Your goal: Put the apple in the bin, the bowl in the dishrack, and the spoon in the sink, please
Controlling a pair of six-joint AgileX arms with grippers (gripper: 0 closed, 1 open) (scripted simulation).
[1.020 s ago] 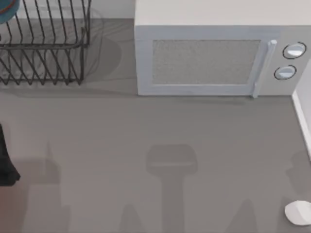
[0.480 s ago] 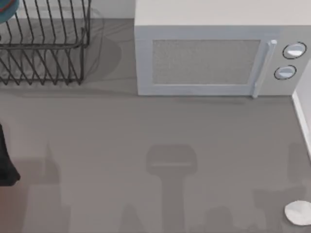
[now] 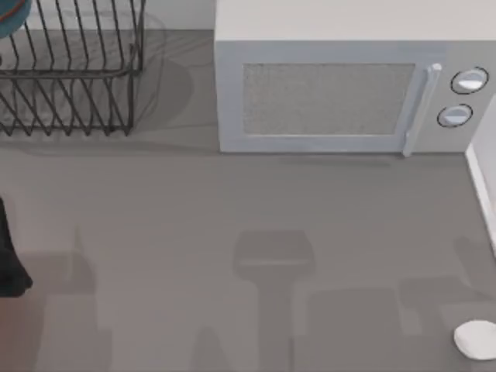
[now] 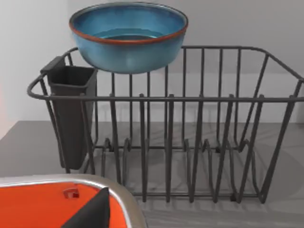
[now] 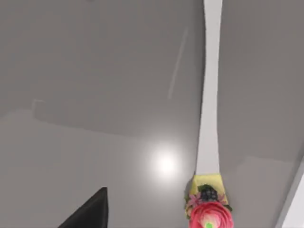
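Spoon duty looks to be the step in hand. The white spoon (image 3: 475, 339), with its rounded oval end, lies flat on the grey table (image 3: 232, 201) at the near right corner. It is well apart from the black thin-wire dishrack (image 3: 74, 74) at the far left and from the pale boxy microwave (image 3: 333, 85) at the far middle.

In the right wrist view the spoon's (image 5: 209, 118) long, slim handle runs straight across the tabletop and ends in a small pink-and-yellow flower decoration (image 5: 209, 213). A dark wedge of the right gripper (image 5: 90, 211) shows beside that decorated end, apart from the handle and not touching it. Whether this gripper is open or closed I cannot tell, though nothing looks to be in its hold.

The right arm is plainly the nearer one. I judge the coming grasp turns on the gripper closing across the handle's narrow width, not along its length.

The left gripper (image 4: 92, 211) hangs on the left side, looking at the dishrack (image 4: 190, 142), and I cannot tell its state either. The deep teal-blue bowl (image 4: 128, 35) with the reddish-brown rim is at the top of the rack's far left end, above a black cutlery holder (image 4: 71, 114). Whether it rests on the wires I cannot say. A grey-rimmed container (image 4: 121, 199) with an orange inside shows just below the gripper.
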